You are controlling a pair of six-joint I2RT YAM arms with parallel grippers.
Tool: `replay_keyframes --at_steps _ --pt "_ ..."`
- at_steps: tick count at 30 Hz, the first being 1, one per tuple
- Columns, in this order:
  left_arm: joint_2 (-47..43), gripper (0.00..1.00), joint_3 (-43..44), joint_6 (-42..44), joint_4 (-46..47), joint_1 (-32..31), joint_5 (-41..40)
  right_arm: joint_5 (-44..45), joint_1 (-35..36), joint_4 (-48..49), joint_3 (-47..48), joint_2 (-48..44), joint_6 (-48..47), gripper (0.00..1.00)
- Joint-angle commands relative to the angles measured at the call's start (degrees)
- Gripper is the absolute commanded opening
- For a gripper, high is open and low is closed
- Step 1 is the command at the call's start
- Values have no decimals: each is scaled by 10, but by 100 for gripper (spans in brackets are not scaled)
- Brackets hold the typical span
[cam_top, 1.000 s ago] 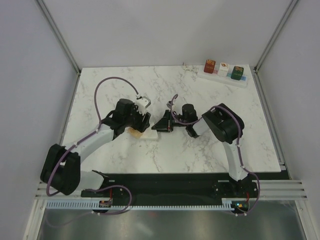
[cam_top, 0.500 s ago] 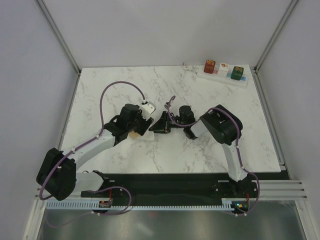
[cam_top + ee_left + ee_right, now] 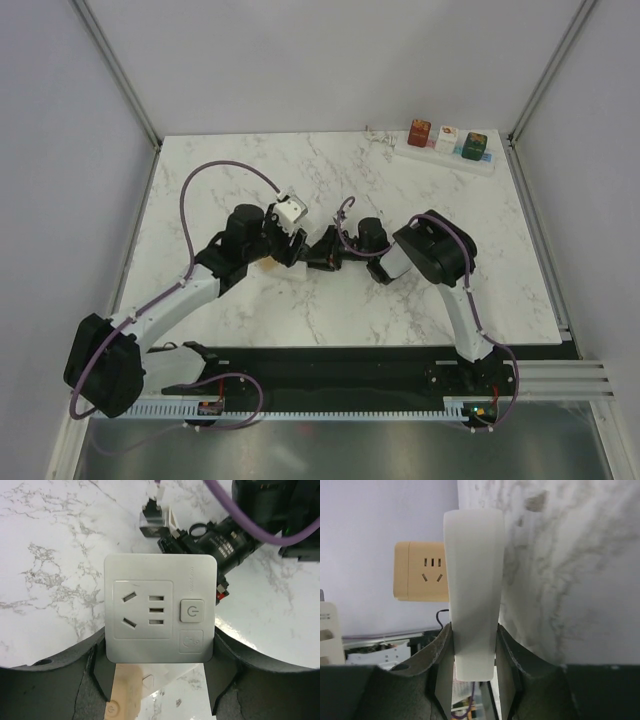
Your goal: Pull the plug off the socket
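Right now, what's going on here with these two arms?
Two robot arms are working together in the middle of the marble table. The right hand clamps a long white power strip by its end. The left hand grips a white cube plug from both sides, apparently the one to pull off. An orange cube plug sits on the strip. Whether the white plug is already free, these views do not show.

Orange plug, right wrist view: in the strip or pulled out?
In. The orange plug sits flush against the white strip, no gap showing; the right tool clamps that strip.
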Motion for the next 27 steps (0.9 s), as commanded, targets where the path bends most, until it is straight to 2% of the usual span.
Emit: replay_keyframes --at_steps 1,6,8,13,16,18,19,23,25,27 --pt "-10 2 9 -82 85 40 107 15 -8 82 -3 9 46 0" --pt "12 2 30 -73 60 39 61 20 -7 50 -6 -7 14 0" --pt "42 2 70 -101 29 47 -9 24 -7 25 -12 -21 -9 0" --pt "162 2 228 -216 -122 110 -20 37 -5 -6 -27 -43 -37 0" --pt "248 2 313 -233 -164 111 -17 43 -2 -27 -27 -54 -58 0" --pt "310 2 356 -247 -197 114 20 44 -4 -35 -27 -56 -63 0" --pt "332 2 395 -253 -206 118 73 44 -2 -35 -27 -56 -63 0" --pt "416 2 457 -305 -204 140 225 39 -2 -24 -27 -55 -62 0" --pt "468 4 490 -335 -204 147 272 38 -2 -18 -28 -56 -59 0" --pt "497 9 504 -354 -203 149 273 38 -3 -13 -29 -55 -58 0"
